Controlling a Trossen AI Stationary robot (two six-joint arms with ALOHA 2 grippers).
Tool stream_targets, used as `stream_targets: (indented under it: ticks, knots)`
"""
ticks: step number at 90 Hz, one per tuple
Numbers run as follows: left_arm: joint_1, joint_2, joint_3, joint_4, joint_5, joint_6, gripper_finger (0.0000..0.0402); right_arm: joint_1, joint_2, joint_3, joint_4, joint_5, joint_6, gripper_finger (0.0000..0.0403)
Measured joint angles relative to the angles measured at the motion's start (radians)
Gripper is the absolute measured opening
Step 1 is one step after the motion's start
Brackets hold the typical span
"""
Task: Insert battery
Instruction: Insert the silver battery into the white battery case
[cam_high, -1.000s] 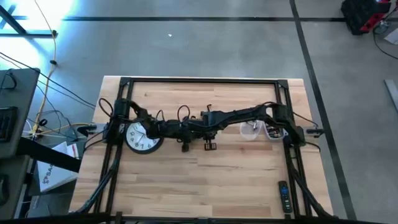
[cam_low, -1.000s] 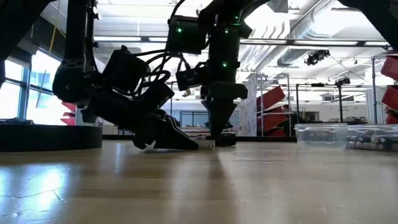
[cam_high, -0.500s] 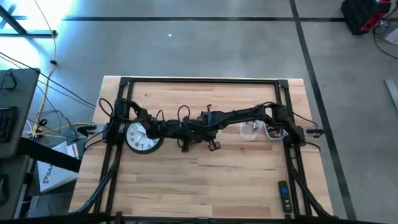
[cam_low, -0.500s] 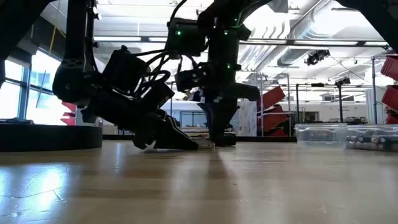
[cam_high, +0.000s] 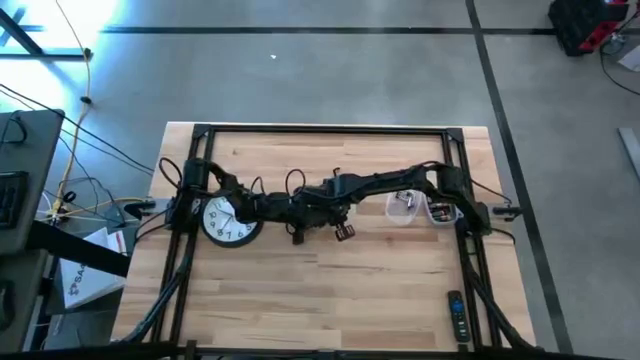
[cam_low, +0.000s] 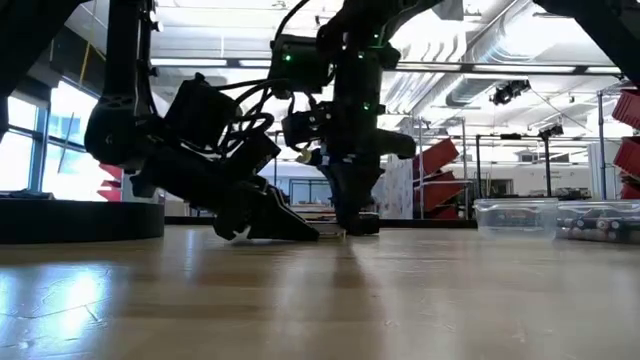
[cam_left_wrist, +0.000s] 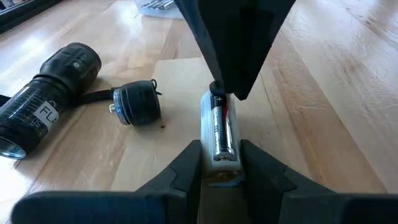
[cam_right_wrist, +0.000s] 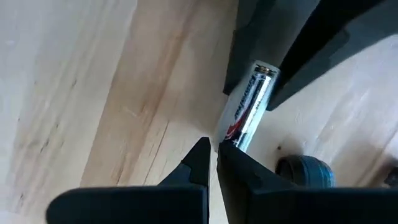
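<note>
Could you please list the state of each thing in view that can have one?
Battery: lying in a white holder, not yet in the flashlight.
Battery holder: clamped by the left end effector.
Right end effector: shut, tips at the battery's end.
Flashlight body: lying on its side, cap off.
Flashlight cap: detached, beside the body.
Clear containers: lids off.

In the left wrist view the right pincer (cam_left_wrist: 225, 93) covers the far end of the black, silver and red cylindrical battery (cam_left_wrist: 219, 129). The black ribbed flashlight body (cam_left_wrist: 46, 98) runs off the picture's edge. From above, the contents of the clear plastic tub (cam_high: 403, 207) are too small to tell.
</note>
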Motion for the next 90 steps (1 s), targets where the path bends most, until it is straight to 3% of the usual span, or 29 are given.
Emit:
stream_targets:
  ticks: [51, 90]
  knots:
    - [0.004, 0.0, 0.001, 0.0, 0.006, 0.001, 0.0072, 0.023, 0.023, 0.042, 0.136, 0.052, 0.109, 0.0]
    - [0.005, 0.0, 0.002, -0.003, 0.004, -0.002, 0.0072, 0.025, 0.027, 0.045, 0.119, 0.126, 0.112, 0.0]
